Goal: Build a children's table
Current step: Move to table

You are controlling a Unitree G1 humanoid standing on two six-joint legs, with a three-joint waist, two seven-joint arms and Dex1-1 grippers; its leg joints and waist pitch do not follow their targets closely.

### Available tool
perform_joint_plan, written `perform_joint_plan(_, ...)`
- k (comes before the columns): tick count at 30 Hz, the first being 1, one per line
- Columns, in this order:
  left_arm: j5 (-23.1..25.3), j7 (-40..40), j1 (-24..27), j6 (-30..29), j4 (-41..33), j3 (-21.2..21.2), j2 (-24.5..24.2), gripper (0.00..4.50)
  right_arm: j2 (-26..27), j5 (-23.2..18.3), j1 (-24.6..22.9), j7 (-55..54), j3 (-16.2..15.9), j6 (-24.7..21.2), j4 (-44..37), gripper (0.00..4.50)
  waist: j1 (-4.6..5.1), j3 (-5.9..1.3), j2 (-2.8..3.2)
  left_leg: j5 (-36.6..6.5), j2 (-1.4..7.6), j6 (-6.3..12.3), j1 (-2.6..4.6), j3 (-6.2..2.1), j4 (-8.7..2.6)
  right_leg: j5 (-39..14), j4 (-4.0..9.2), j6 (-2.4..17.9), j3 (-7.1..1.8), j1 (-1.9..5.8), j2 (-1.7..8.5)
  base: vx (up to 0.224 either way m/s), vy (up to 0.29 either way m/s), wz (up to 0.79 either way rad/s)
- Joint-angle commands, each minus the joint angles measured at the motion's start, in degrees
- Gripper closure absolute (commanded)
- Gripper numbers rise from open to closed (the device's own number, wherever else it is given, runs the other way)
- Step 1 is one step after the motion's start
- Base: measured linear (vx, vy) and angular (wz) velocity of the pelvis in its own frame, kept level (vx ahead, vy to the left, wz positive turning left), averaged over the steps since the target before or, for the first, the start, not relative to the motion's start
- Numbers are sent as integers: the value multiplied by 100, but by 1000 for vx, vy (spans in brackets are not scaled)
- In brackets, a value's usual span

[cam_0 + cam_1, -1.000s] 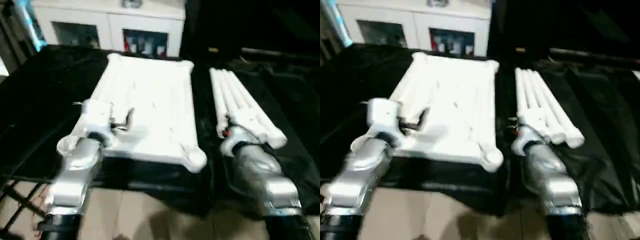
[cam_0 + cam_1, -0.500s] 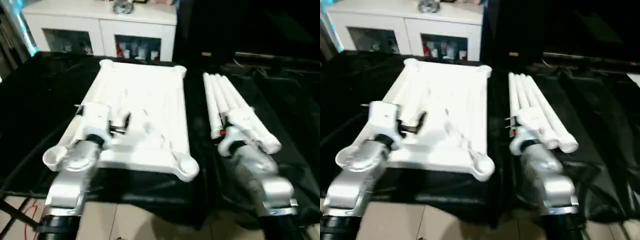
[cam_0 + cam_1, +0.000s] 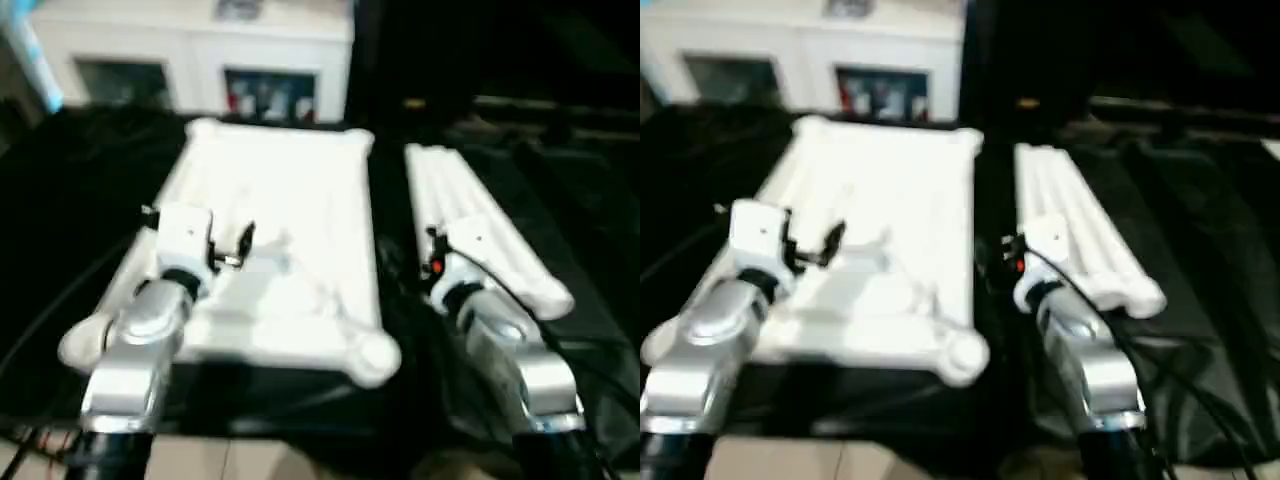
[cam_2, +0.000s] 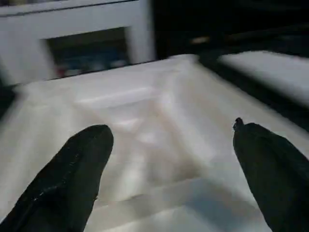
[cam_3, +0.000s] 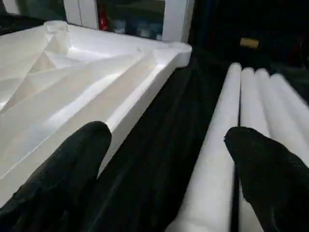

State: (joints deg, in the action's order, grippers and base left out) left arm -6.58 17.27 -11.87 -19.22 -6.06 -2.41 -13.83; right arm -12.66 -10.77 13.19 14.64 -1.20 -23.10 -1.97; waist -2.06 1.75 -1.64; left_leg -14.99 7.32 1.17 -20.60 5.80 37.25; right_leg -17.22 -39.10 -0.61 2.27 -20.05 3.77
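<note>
On a black-draped worktop (image 3: 60,190) before a white glass-door cabinet (image 3: 200,60), tabletop (image 3: 290,210) and legs (image 3: 480,220) lie beneath spread, empty left fingers (image 4: 72,169) and right fingers (image 5: 72,164).

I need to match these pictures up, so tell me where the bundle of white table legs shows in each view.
Left eye view: legs right of centre, on the black cloth.
Right eye view: legs right of centre, past the right arm.
Left wrist view: pale blur beyond the tabletop, too unclear to call.
Right wrist view: legs ahead of the fingers.
Shared landmark: tabletop.
</note>
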Motion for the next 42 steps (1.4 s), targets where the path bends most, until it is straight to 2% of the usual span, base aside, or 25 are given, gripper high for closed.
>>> perform_joint_plan(1,-221,586,37,59,-172,-87,-294,0,-62,-140,83,438,-103,-37,-103,16,-109,-331,22,1719,211,-65,-145,-10,-330,4779,228,851,-247,456,323,-19,-57,-5)
perform_joint_plan(2,-364,1097,32,47,-183,-223,-519,0,-288,-231,134,829,-131,-64,-110,16,-92,-335,87,1610,325,-120,-61,-17,-372,4379,250,787,-218,388,285,0,0,0)
perform_joint_plan(3,-413,1337,9,-44,-164,-297,-637,0,-420,-237,164,996,-170,-80,-95,16,-98,-319,101,1408,369,-209,-31,-39,-407,3947,284,819,-200,374,285,0,0,0)
perform_joint_plan(4,-428,1424,-2,-81,-154,-325,-681,0,-469,-236,176,1055,-187,-86,-87,16,-87,-261,88,852,427,-365,3,-42,-479,2946,372,960,-208,345,295,0,0,0)
perform_joint_plan(5,-495,1819,-44,-196,-123,-459,-866,0,-653,-217,225,1275,-256,-80,-43,16,-84,-239,94,568,453,-426,30,-42,-512,2441,413,1066,-204,329,307,0,0,0)
perform_joint_plan(6,-503,1867,-48,-204,-120,-476,-887,0,-673,-216,230,1299,-263,-76,-39,16,-97,-229,130,204,492,-461,101,-25,-539,1700,470,1272,-213,289,342,0,0,0)
perform_joint_plan(7,-529,2051,-59,-220,-110,-533,-963,0,-749,-213,246,1386,-289,-62,-21,16,-100,-225,128,135,503,-429,76,15,-564,1395,490,1386,-223,306,358,0,0,0)
perform_joint_plan(8,-507,2470,-112,-192,-66,-716,-1179,0,-936,-240,284,1659,-363,-67,-1,16,-115,-196,145,-108,525,-424,98,62,-588,1003,531,1430,-233,247,372,-70,29,0)
perform_joint_plan(11,-314,3023,-287,94,143,-1044,-1491,0,-1317,-302,288,2229,-499,-129,-74,16,-123,-168,160,-658,542,-449,115,97,-635,271,595,1407,-255,222,397,-64,22,1)
perform_joint_plan(12,-341,3199,-342,118,180,-1111,-1565,17,-1413,-327,287,2409,-520,-155,-102,12,-120,-163,157,-743,547,-469,98,125,-648,103,621,1392,-265,214,411,-58,15,0)
perform_joint_plan(15,-439,3805,-492,279,222,-1326,-1751,38,-1809,-491,219,3081,-642,-248,-300,12,-132,-160,140,-782,560,-446,87,171,-653,-143,653,1347,-285,202,425,-17,3,-1)
perform_joint_plan(17,-499,4160,-566,14,120,-1574,-1840,61,-2074,-631,128,3462,-726,-354,-533,12,-135,-168,139,-677,566,-426,73,190,-640,-28,637,1365,-295,195,433,0,0,0)
perform_joint_plan(18,-519,4241,-578,-36,93,-1638,-1851,69,-2124,-667,117,3525,-734,-386,-577,12,-142,-178,130,-488,569,-372,68,203,-630,138,622,1378,-302,188,433,0,0,0)
perform_joint_plan(20,-469,4277,-590,-83,56,-1759,-1858,74,-2167,-670,107,3557,-738,-373,-619,12,-130,-193,135,-339,568,-341,49,204,-623,285,614,1425,-291,190,433,0,0,0)
perform_joint_plan(22,-419,4334,-620,-342,-4,-1971,-1873,107,-2227,-661,110,3592,-753,-400,-659,12,-129,-207,120,-209,559,-297,53,220,-610,509,598,1487,-294,187,417,0,0,0)
perform_joint_plan(23,-417,4367,-636,-443,-15,-2029,-1883,107,-2255,-660,107,3619,-768,-422,-677,12,-133,-211,118,-177,554,-281,47,223,-609,549,598,1504,-290,195,414,0,0,0)
perform_joint_plan(26,-409,4510,-720,-607,80,-2137,-1866,122,-2352,-709,128,3809,-797,-560,-712,12,-130,-210,115,-167,554,-229,53,238,-617,584,607,1559,-289,190,400,0,0,0)
perform_joint_plan(29,-239,4527,-836,-582,295,-2218,-1837,157,-2469,-790,126,4008,-840,-711,-795,12,-135,-209,108,-93,565,-141,50,230,-618,661,608,1563,-283,199,400,0,0,0)
perform_joint_plan(33,35,4477,-969,-389,621,-2367,-1890,168,-2729,-755,18,4350,-1037,-726,-960,12,-141,-212,103,-52,571,-98,46,227,-617,731,616,1562,-281,201,404,0,0,0)
perform_joint_plan(34,48,4468,-991,-389,668,-2380,-1884,195,-2742,-721,6,4366,-1059,-709,-962,12,-140,-217,104,-57,579,-95,51,226,-614,776,606,1570,-285,203,410,0,0,0)
perform_joint_plan(37,73,4451,-1048,-377,775,-2398,-1856,201,-2757,-675,5,4383,-1102,-707,-953,12,-135,-208,106,-122,584,-115,50,228,-623,681,617,1616,-282,192,421,0,0,0)
perform_joint_plan(40,156,4371,-1123,-256,953,-2387,-1732,245,-2763,-609,17,4367,-1132,-675,-940,12,-132,-198,111,-237,583,-169,56,228,-631,483,638,1616,-285,191,423,0,0,0)
perform_joint_plan(42,163,4394,-1160,-230,1030,-2383,-1665,243,-2763,-592,25,4361,-1143,-670,-934,12,-139,-202,125,-230,588,-186,58,226,-631,492,636,1624,-288,194,430,0,0,0)
